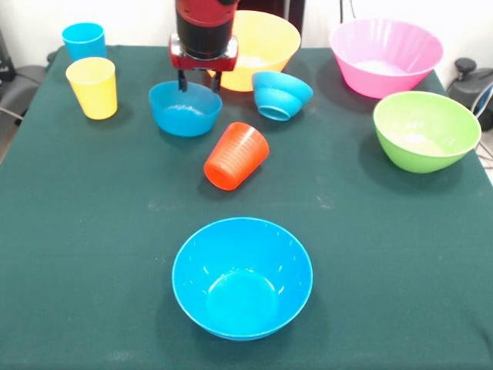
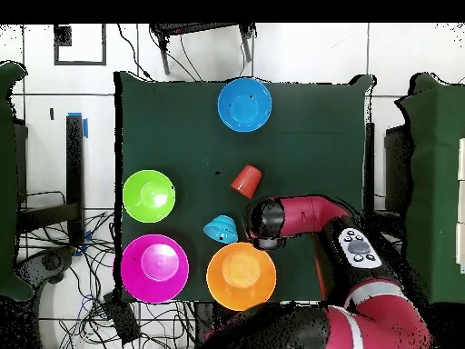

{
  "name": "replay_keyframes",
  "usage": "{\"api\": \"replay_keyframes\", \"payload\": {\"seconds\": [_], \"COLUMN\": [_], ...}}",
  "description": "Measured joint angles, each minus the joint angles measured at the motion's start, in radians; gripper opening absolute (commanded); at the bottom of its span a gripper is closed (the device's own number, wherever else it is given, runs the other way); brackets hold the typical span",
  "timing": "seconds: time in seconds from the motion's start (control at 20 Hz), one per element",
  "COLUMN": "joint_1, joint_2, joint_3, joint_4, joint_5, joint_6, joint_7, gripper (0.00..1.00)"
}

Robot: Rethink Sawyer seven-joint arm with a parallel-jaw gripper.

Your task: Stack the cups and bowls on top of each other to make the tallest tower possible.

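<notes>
**Operator:** I see the jaws (image 1: 200, 81) fully open and holding nothing, their 2 dark tips hanging just above the far rim of the small blue bowl (image 1: 185, 109). My guess is I'm lined up to pinch that rim, since a bowl wall is the only thin edge these jaws could close on.

**Observer:** What else sits close?

**Operator:** Just beside it lies the ridged blue bowl (image 1: 281, 95), tipped on its side, and behind both stands the large yellow-orange bowl (image 1: 260, 48). The orange-red cup (image 1: 236, 156) lies toppled nearer the middle of the tabletop (image 1: 92, 254).

**Observer:** And further out?

**Operator:** The yellow cup (image 1: 92, 87) and sky-blue cup (image 1: 83, 40) stand upright together at one corner. The pink bowl (image 1: 385, 56) and green bowl (image 1: 425, 129) sit close together on the other side, and 1 medium blue bowl (image 1: 242, 277) sits alone. Nothing is stacked yet.
</notes>
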Motion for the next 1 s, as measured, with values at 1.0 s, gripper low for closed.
{"api": "replay_keyframes", "payload": {"seconds": [1.0], "joint_1": [0.027], "joint_2": [0.057], "joint_3": [-0.085], "joint_4": [0.000], "joint_5": [0.010], "joint_6": [-0.058], "joint_7": [0.000], "gripper": [1.00]}}
